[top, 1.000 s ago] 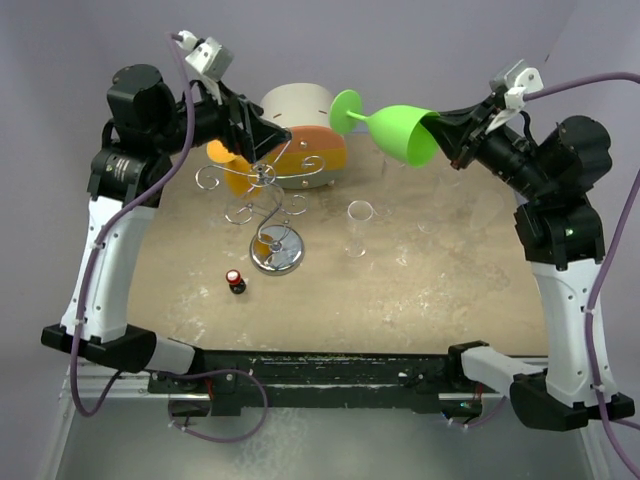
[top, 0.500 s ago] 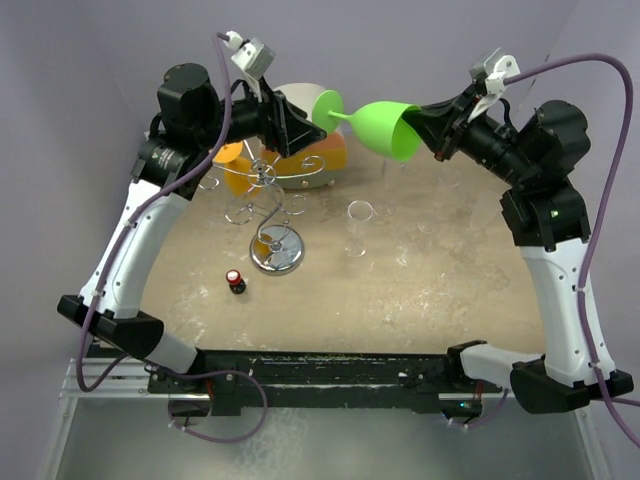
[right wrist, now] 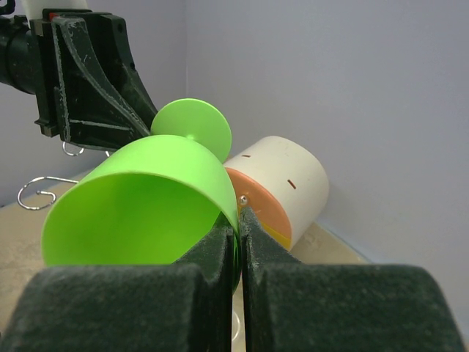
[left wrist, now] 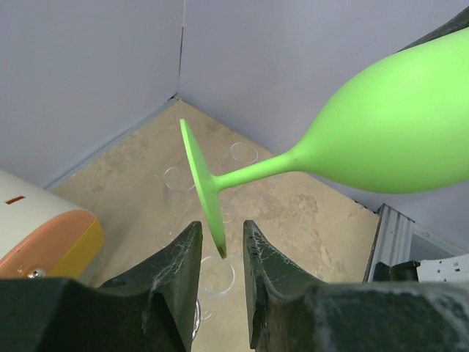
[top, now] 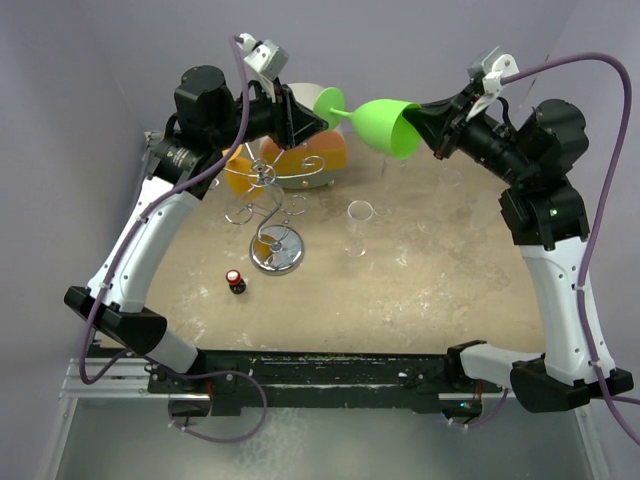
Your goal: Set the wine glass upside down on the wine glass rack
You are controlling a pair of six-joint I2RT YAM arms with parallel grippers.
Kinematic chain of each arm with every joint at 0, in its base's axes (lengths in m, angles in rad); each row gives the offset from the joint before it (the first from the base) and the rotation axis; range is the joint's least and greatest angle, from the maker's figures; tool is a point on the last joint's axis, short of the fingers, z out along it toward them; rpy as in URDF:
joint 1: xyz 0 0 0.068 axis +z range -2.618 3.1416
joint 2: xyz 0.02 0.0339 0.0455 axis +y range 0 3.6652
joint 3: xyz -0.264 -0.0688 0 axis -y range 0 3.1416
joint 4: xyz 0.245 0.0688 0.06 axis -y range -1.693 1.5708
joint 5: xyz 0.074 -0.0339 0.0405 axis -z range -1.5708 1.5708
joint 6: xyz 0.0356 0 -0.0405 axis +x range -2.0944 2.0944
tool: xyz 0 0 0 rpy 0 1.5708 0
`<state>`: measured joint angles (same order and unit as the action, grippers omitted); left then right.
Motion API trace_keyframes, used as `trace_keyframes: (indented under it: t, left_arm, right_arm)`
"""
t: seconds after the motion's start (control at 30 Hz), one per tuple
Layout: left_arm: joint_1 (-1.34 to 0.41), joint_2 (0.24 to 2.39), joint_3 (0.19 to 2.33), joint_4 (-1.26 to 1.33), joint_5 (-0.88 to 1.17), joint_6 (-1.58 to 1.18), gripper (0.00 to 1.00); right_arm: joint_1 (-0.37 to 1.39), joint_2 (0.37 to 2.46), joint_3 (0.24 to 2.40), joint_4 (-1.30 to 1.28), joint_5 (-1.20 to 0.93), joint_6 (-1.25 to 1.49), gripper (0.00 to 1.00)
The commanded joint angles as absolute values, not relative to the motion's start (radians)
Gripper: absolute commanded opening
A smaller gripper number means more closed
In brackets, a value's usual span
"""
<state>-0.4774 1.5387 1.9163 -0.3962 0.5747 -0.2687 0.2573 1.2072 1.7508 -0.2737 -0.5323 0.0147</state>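
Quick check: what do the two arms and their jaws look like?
The left arm and right arm have white lower links, black joint housings and black bases. A purple cable runs along each. The jaws are matte black, scuffed, wedge-shaped.

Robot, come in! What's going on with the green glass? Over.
Right gripper shut on wine glass rim, glass sideways midair. Left gripper open, straddling its foot. Wine glass rack below, nothing blocking it.

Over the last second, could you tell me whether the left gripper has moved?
Yes: the left gripper went from above the wine glass rack rightward to the wine glass foot.
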Motion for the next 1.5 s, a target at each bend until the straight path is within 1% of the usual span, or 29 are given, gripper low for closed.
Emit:
trace_keyframes:
  t: [0.0,0.17,0.3,0.43,0.47,0.9,1.0,1.17,1.33,1.47]
  left_arm:
    - [-0.484,1.532,1.923,-0.329,0.557,-0.256,0.31]
    - [-0.488,1.533,1.922,-0.321,0.554,-0.246,0.29]
    - [-0.488,1.532,1.92,-0.315,0.556,-0.245,0.18]
    - [-0.488,1.524,1.915,-0.318,0.548,-0.24,0.04]
    - [-0.488,1.519,1.911,-0.32,0.539,-0.239,0.0]
    - [-0.483,1.432,1.874,-0.357,0.452,-0.189,0.0]
    - [-0.464,1.41,1.871,-0.365,0.442,-0.184,0.0]
    - [-0.438,1.364,1.875,-0.392,0.422,-0.143,0.0]
    - [-0.399,1.311,1.882,-0.434,0.398,-0.082,0.0]
    - [-0.356,1.263,1.884,-0.471,0.386,-0.031,0.0]
  right_arm:
    - [0.265,1.192,1.75,-0.218,-0.527,0.01,0.0]
    - [0.265,1.188,1.739,-0.217,-0.535,0.012,0.0]
    - [0.266,1.186,1.739,-0.216,-0.546,0.012,0.0]
    - [0.265,1.179,1.734,-0.215,-0.566,0.009,0.01]
    - [0.265,1.176,1.731,-0.216,-0.571,0.006,0.05]
    - [0.242,1.098,1.698,-0.282,-0.626,-0.047,0.61]
    - [0.226,1.073,1.694,-0.307,-0.624,-0.065,0.7]
    - [0.194,1.03,1.698,-0.349,-0.621,-0.099,0.77]
    - [0.165,1.002,1.697,-0.377,-0.583,-0.13,0.79]
    - [0.161,1.0,1.7,-0.415,-0.51,-0.169,0.8]
